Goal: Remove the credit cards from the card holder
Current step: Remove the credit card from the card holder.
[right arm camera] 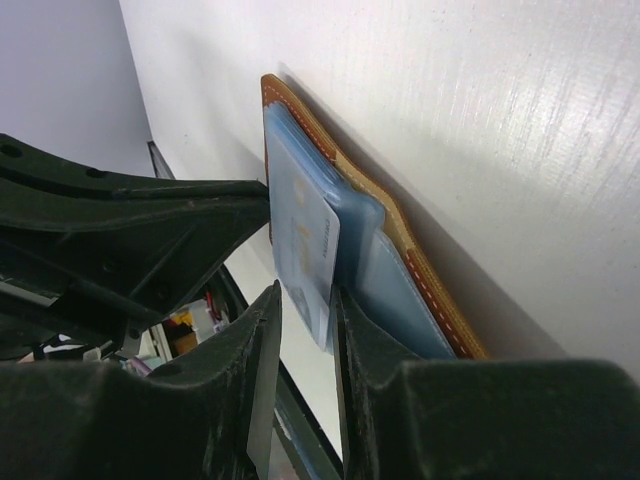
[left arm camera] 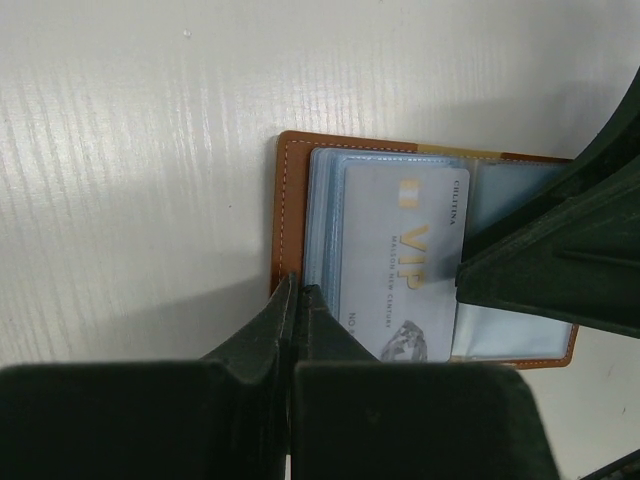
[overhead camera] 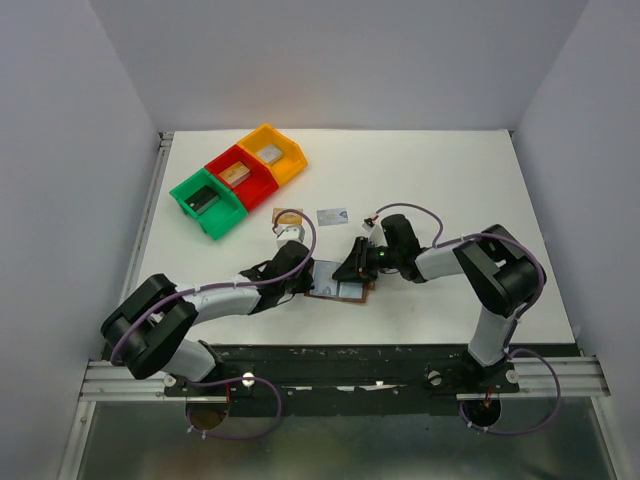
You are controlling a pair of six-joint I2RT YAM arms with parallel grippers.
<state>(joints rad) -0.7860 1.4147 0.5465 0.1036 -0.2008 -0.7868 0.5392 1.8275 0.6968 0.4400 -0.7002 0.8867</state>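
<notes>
R tool [right arm camera: 305,310] part open at card [right arm camera: 305,245], L tool [left arm camera: 297,300] prob pinning holder [left arm camera: 290,200]

card holder [left arm camera: 290,210]: stitched brown leather, glossy clear sleeves | table [left arm camera: 130,200]: white, faintly ridged, satin sheen

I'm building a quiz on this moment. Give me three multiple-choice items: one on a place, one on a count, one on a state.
1. Where does the card holder lie?
A. in the green bin
B. open on the table between the grippers
C. by the far wall

2. How many coloured bins stand at the back left?
A. two
B. three
C. five

3. How does the left gripper stand?
A. shut
B. wide open
C. out of view

Answers: 1 B, top view shows it between both arms; 2 B, green, red, yellow; 3 A, its fingers meet at the holder's edge.
</notes>
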